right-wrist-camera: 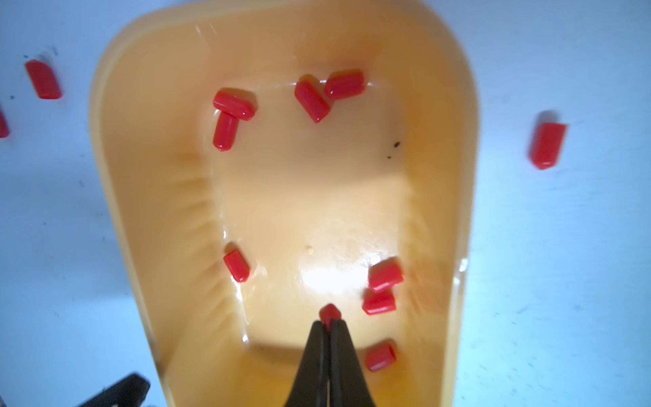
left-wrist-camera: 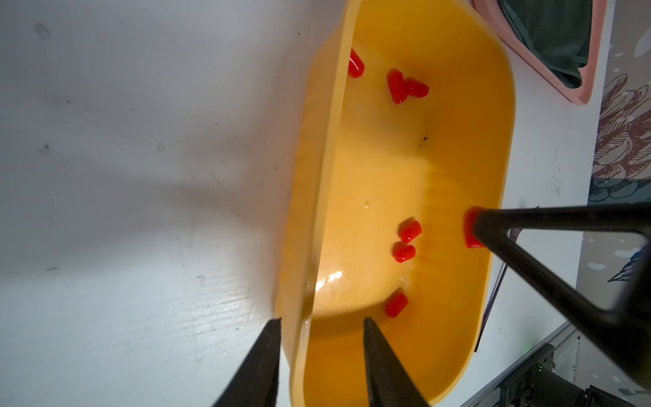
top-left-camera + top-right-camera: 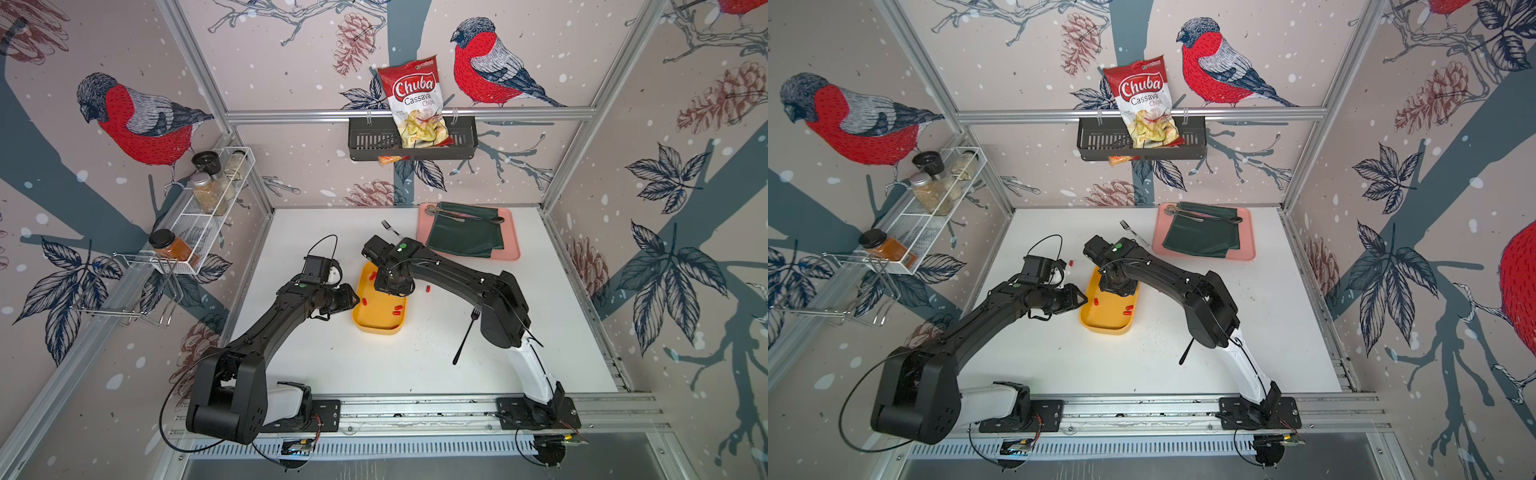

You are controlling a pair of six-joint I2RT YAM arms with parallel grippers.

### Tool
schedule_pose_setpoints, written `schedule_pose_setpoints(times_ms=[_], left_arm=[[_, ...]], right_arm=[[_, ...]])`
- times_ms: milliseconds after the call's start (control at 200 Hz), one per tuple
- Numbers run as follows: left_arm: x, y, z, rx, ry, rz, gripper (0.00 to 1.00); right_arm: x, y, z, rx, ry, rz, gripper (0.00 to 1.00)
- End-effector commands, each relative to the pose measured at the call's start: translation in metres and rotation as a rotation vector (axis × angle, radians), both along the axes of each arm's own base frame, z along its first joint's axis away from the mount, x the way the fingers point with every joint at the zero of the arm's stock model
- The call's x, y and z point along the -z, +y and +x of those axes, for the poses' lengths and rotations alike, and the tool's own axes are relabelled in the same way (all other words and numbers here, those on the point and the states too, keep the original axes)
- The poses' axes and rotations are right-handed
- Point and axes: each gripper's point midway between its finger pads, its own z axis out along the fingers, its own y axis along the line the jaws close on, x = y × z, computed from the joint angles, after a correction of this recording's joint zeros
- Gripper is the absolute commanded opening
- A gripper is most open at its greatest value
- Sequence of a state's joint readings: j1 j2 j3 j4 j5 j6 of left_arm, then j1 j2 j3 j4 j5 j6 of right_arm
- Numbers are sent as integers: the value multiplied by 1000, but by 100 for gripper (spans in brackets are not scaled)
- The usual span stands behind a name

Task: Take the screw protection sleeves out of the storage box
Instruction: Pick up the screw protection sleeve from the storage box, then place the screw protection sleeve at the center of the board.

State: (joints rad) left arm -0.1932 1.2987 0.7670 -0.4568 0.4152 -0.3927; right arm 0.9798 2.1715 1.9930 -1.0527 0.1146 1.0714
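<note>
Right wrist view gives me the clearest look. The right gripper (image 1: 329, 322) has its fingers squeezed together on one red cap (image 1: 330, 313), which pokes out just past the tips. It is raised over the yellow box (image 1: 105, 151), clear of the floor.

Eight loose caps (image 1: 236, 266) lie on the box floor. Two of them touch each other just beside the pinched one, and a single cap lies near the fingers on the same side. Another single lies by the opposite wall. Two touching pairs are well apart from the fingers, towards the other end of the box. Three outside caps (image 1: 546, 144) lie on the white table (image 3: 374, 365), on both sides of the box.

Left wrist view shows the left gripper (image 2: 322, 320) with its fingers apart, straddling a long wall of the box. One finger is over the table outside and the other is inside above the floor. It holds nothing, and the nearest loose cap lies just beyond the inner fingertip without touching it. I cannot tell whether the outer finger touches the wall.

In both top views the right arm reaches over the far half of the box, and the left gripper sits at the box's left edge.
</note>
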Motion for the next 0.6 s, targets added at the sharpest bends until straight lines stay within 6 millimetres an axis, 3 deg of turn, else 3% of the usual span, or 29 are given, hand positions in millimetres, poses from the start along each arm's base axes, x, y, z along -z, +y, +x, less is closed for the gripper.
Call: schedule_pose_setpoints(times_ms=[0, 130, 235, 590], left_arm=[[1, 0, -1, 3, 5, 3, 40], [0, -3, -4, -2, 19, -23, 40], [0, -9, -10, -18, 41, -78, 40], [5, -14, -29, -97, 94, -182, 40]], right_arm=[[-8, -51, 2, 0, -51, -122, 4], [2, -95, 0, 7, -61, -130, 4], [15, -113, 2, -12, -62, -134, 4], [64, -106, 5, -164, -16, -175, 7]])
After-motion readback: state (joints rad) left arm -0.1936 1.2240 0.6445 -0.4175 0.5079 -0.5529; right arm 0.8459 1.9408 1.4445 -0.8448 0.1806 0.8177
